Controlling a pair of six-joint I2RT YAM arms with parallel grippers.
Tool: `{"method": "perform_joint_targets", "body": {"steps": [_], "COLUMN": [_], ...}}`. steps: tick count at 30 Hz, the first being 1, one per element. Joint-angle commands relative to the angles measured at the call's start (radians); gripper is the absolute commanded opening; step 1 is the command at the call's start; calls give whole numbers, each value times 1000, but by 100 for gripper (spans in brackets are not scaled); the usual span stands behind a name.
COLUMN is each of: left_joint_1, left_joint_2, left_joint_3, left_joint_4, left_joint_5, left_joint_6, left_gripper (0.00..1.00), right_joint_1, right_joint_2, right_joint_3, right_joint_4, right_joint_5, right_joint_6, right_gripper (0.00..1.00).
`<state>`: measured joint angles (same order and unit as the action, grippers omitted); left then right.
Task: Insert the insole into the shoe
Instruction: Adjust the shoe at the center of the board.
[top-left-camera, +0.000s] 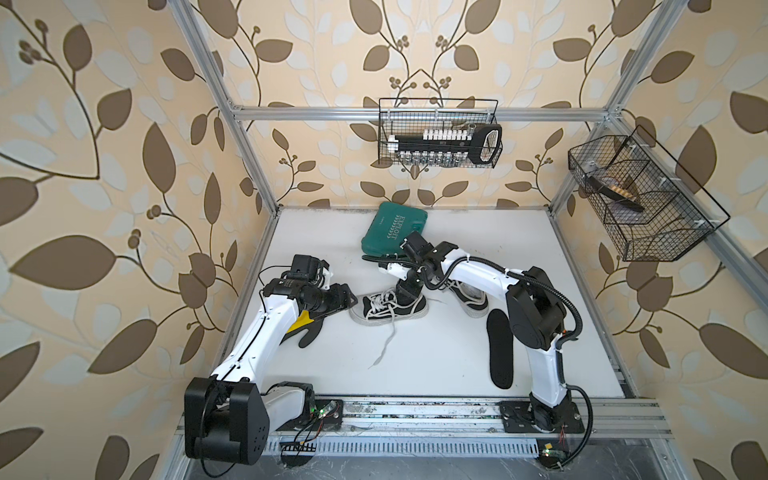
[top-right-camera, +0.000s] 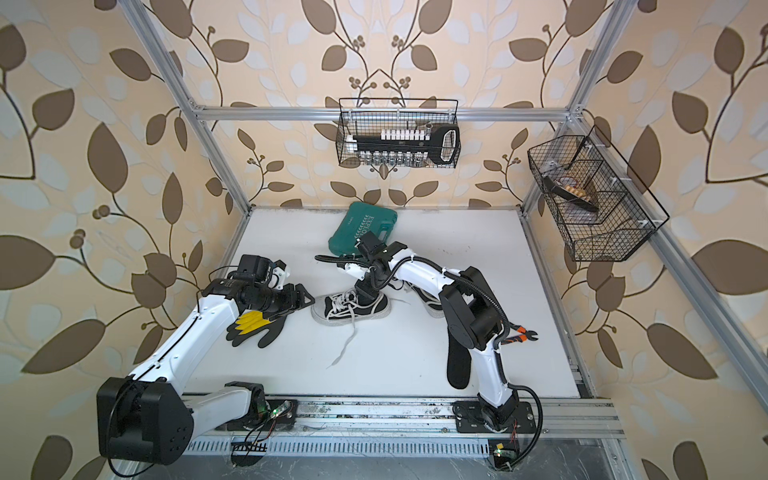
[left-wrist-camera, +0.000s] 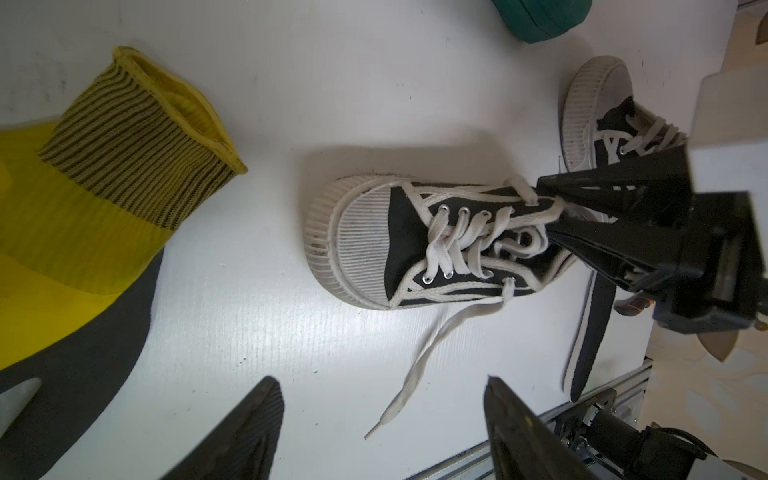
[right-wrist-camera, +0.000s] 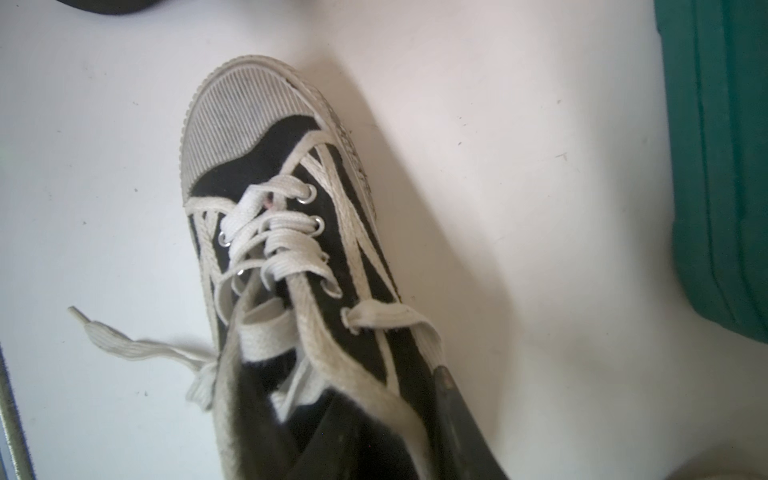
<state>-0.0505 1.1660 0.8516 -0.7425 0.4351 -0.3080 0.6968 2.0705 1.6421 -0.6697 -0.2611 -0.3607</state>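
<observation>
Status: insertion not begun, as far as you can see.

Nearest you, the insole (top-left-camera: 498, 349) lies flat on the table (top-left-camera: 436, 365). It runs lengthwise beside the right arm's lower link, close to the front rail and well apart from the shoe (top-left-camera: 386, 309). Neither gripper touches it. Orange-handled cutters (top-right-camera: 524, 332) lie on the arm's other side.

Further in, a black-and-yellow glove (top-right-camera: 266, 332) lies partly under the left forearm. The left gripper (top-left-camera: 348, 300) hangs just off the shoe's toe cap, jaws spread wide and nothing between them. The left wrist view shows only bare table and the end of a loose lace (left-wrist-camera: 415, 365) in the gap.

Mid-table, the shoe stands on its sole, toe toward the left arm, laces slack. The right gripper (left-wrist-camera: 546, 210) comes down at its collar with jaws drawn near together. In the right wrist view one finger appears to sit inside the opening and the other against the outer side wall. Whether it has clamped the canvas, you cannot tell. The inside of the shoe reads as plain dark, so you cannot tell whether anything lies in it.

Behind that, a second shoe (top-left-camera: 471, 299) sits partly hidden by the right arm. A green case (top-left-camera: 395, 226) lies at the back.

Judgement: you are at the hold-and-open stage. Left to do: fetch the insole, feed it toe-first through the opening, press the heel flat.
</observation>
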Motion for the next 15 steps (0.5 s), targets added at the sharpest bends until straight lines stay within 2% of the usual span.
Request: {"method": "perform_joint_targets", "body": {"steps": [1, 3, 5, 7, 10, 13, 15], "left_joint_1": [12, 14, 15, 15, 16, 15, 16], "left_joint_2": [-17, -18, -19, -23, -26, -28, -29], "left_joint_3": [-21, -23, -24, -30, -39, -37, -33], "left_joint_4": [16, 21, 25, 35, 52, 56, 49], "left_joint_5": [16, 16, 21, 28, 33, 24, 7], "left_joint_6": [-20, -25, -27, -31, -39, -39, -34], "left_gripper": [77, 77, 77, 77, 77, 78, 78], "right_joint_1": [7, 7, 7, 7, 7, 30, 50], "right_joint_2": [23, 30, 40, 47, 24, -81, -164], "right_joint_3": [18, 18, 24, 43, 52, -70, -168], "right_joint_4": [-30, -37, -44, -50, -39, 103, 216], "right_joint_5": [-36, -52, -60, -15, 57, 26, 60], "right_joint_6": [-32, -30, -6, 81, 336, 603, 788], "right_gripper": [28, 25, 14, 0, 0, 0, 0]}}
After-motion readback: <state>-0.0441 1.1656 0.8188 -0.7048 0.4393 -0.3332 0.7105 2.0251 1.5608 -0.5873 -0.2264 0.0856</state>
